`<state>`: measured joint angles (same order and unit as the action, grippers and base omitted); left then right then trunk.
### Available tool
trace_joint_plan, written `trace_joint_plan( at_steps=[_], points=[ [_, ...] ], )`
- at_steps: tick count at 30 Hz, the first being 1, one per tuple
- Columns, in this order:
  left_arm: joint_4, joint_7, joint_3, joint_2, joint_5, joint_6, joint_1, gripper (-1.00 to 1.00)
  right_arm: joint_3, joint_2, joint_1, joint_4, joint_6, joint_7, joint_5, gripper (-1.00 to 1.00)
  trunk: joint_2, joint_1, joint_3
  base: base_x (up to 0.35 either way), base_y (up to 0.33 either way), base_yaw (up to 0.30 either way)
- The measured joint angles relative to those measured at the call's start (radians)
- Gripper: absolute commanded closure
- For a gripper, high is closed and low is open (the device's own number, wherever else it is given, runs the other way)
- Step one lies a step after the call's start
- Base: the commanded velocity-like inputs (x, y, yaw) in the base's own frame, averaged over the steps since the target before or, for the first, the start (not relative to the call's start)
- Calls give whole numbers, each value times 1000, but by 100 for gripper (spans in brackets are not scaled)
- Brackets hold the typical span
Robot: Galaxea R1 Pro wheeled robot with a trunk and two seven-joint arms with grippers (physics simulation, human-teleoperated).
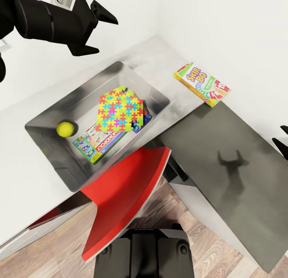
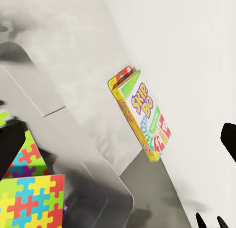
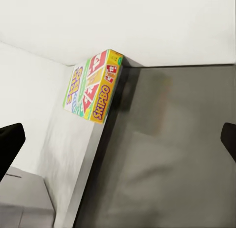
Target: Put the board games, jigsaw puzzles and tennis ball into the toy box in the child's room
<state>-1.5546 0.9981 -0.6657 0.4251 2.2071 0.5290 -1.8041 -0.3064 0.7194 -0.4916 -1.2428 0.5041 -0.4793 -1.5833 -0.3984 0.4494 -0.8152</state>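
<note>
On table (image 1: 36, 178): Skip-Bo box (image 1: 202, 84) outside toy box (image 1: 60, 109); head view adds ball (image 1: 65, 128); left gripper (image 1: 94, 29) wide, empty.

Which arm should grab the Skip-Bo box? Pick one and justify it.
Right, probably. The Skip-Bo box lies outside the toy box, toward the right gripper; the left gripper hangs beyond the bin's far side.

Left hand (image 1: 94, 27) raised with fingers spread; right hand (image 1: 281, 140) low at the side.

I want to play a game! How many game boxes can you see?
3, perhaps. The green-white-red Monopoly box and a blue box, mostly hidden under jigsaw sheets, lie in the light grey toy box. The yellow-green-red Skip-Bo box lies on the pale grey table.
</note>
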Motion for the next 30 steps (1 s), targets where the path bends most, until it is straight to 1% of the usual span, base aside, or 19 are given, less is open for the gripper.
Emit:
trace_joint_plan(
  at_steps=[5,10,17,30],
  points=[
    [0,0,-6,0,0,2,0,-100,1,0,0,1,1,2,0,-100,0,0,0,0,-6,0],
    [-1,0,-28,-1,0,2,0,-100,1,0,0,2,2,2,-1,-100,0,0,0,0,-3,0],
    [-1,0,-42,0,2,2,0,-100,2,-1,0,6,2,3,-1,-100,0,0,0,0,-1,0],
    [-1,0,-53,0,2,3,0,-100,7,-6,0,76,-3,6,-1,-100,0,0,0,0,0,0]
  ],
)
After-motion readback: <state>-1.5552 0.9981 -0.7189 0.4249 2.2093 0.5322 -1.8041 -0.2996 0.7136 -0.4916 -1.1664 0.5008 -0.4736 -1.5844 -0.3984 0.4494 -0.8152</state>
